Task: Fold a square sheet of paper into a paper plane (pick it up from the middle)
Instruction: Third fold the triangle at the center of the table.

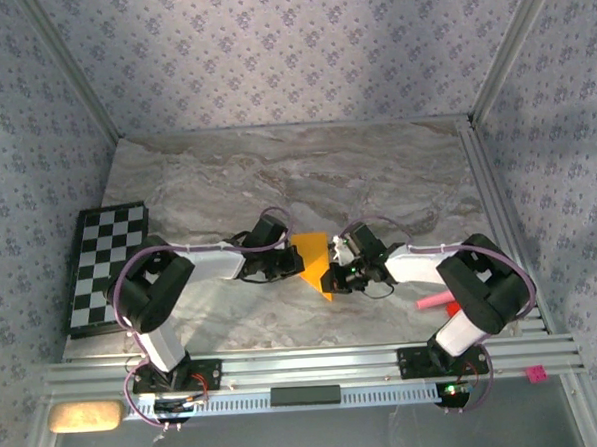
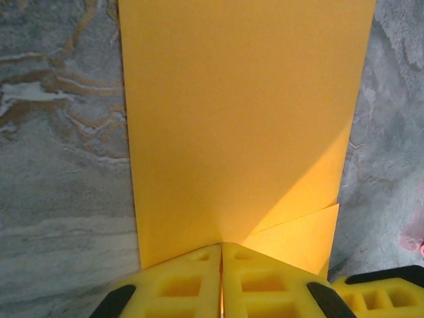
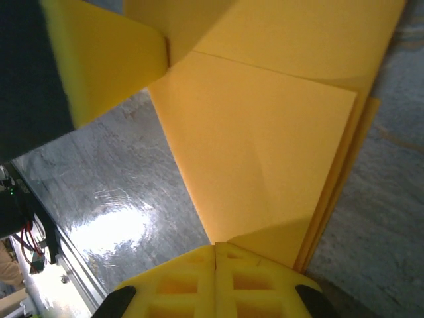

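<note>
A grey-and-beige marble-patterned table (image 1: pixel 276 175) is filling the floor of a booth whose walls, papered in pale blue-grey floral print (image 1: pixel 290 54), are closing it in on the left, far and right sides. A ribbed aluminium rail (image 1: pixel 316 363) is running along the near edge, carrying both arm bases. A black-and-white chequered board (image 1: pixel 106 269) is lying at the left edge of the table, and a pink stick (image 1: pixel 433 302) is lying near the right arm. A small pink tag (image 1: pixel 535 373) is sitting on the rail at the right, too small to read.

The thin orange-yellow sheet of paper (image 1: pixel 312 258) (image 2: pixel 245 119) (image 3: pixel 265 152), partly folded with a diagonal crease, is sitting at the middle of the table between the two arms. The left end effector (image 1: pixel 292 265) (image 2: pixel 221 248) is clenching its yellow fingers on the sheet's left edge. The right end effector (image 1: pixel 332 274) (image 3: pixel 215 248) is pinching the opposite side, where the layered edges are showing.
</note>
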